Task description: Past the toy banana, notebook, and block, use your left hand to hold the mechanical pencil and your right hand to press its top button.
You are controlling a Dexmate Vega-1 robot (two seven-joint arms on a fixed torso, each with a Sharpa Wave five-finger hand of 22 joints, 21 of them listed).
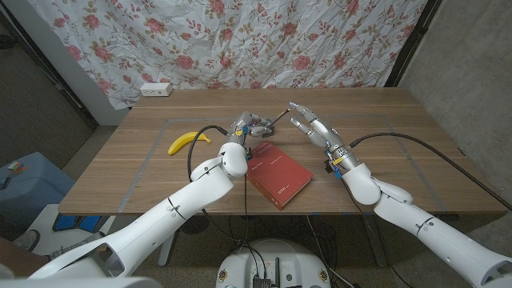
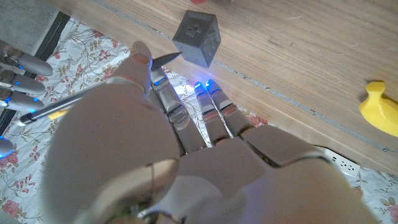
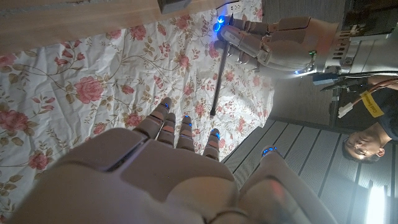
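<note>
Head view: I am pinching the mechanical pencil (image 1: 276, 122) in my left hand (image 1: 246, 128), lifted off the tabletop (image 1: 384, 120) past the notebook (image 1: 278, 174), button end angling toward 2 o'clock so my spread right hand (image 1: 308, 124) can reach it; toy banana (image 1: 187, 141) lying at 9 o'clock.
Left wrist view: The block (image 2: 197, 38) is showing here, sitting beyond my fingers.
Right wrist view: My fingertips (image 3: 185, 121) are hovering just short of the pencil's end, not touching.

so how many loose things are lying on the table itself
3: the toy banana on the robot's left part of the table, the red notebook near the middle front, and the grey block beside the left hand; others may be hidden behind the arms.
</note>
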